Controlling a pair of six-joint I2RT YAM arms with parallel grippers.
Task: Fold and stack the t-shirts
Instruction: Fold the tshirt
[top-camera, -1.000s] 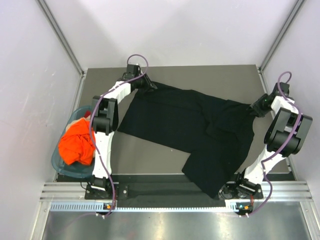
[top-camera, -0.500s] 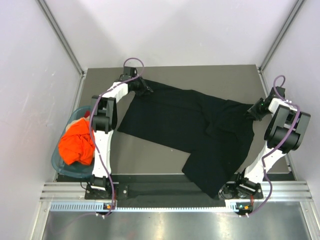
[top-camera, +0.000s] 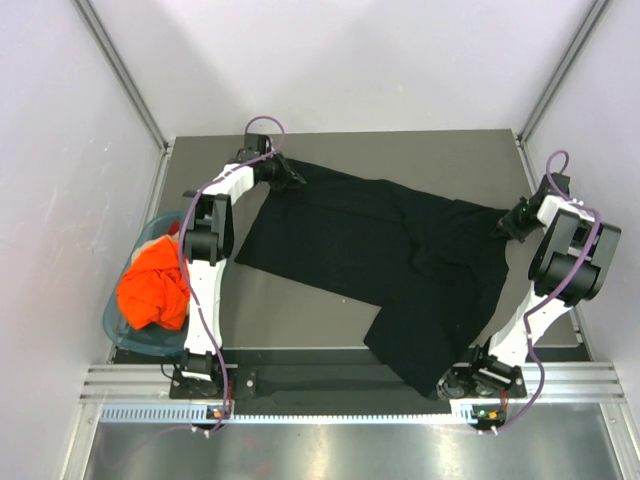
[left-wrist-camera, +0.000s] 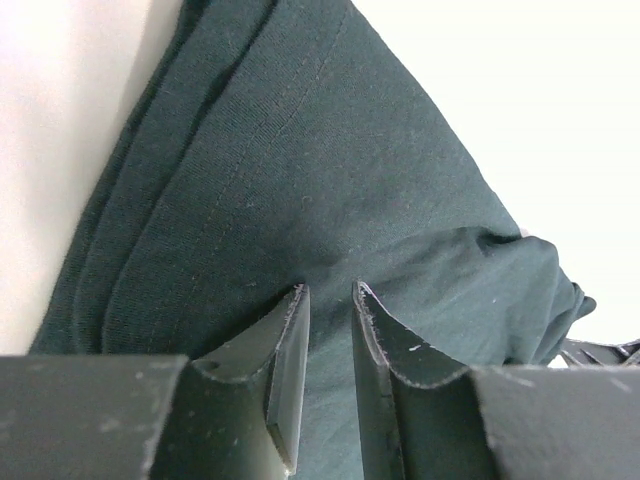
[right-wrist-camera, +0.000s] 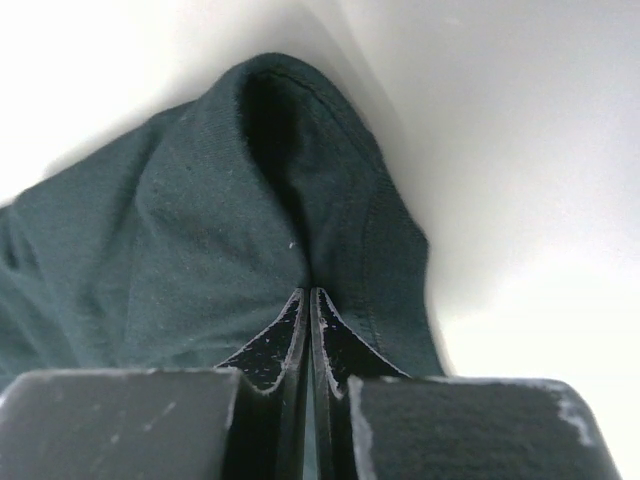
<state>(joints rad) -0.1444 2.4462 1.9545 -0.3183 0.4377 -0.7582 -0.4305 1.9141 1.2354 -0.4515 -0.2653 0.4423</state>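
- At the right gripper (right-wrist-camera: 308, 295): now pinched fully shut on a hem fold of the black t-shirt (top-camera: 380, 240), after standing partly open a moment ago. Probably secures that corner for lifting.
- At the left gripper (left-wrist-camera: 328, 290): narrowed slightly, with cloth in the thin gap; cannot tell whether gripping.
- Both arms stretched low: left toward the table's (top-camera: 400, 150) far-left corner, right at its right edge.
- Black t-shirt spread diagonally across the table; orange t-shirt (top-camera: 152, 285) bunched in the teal basket (top-camera: 112, 322) at the left edge.
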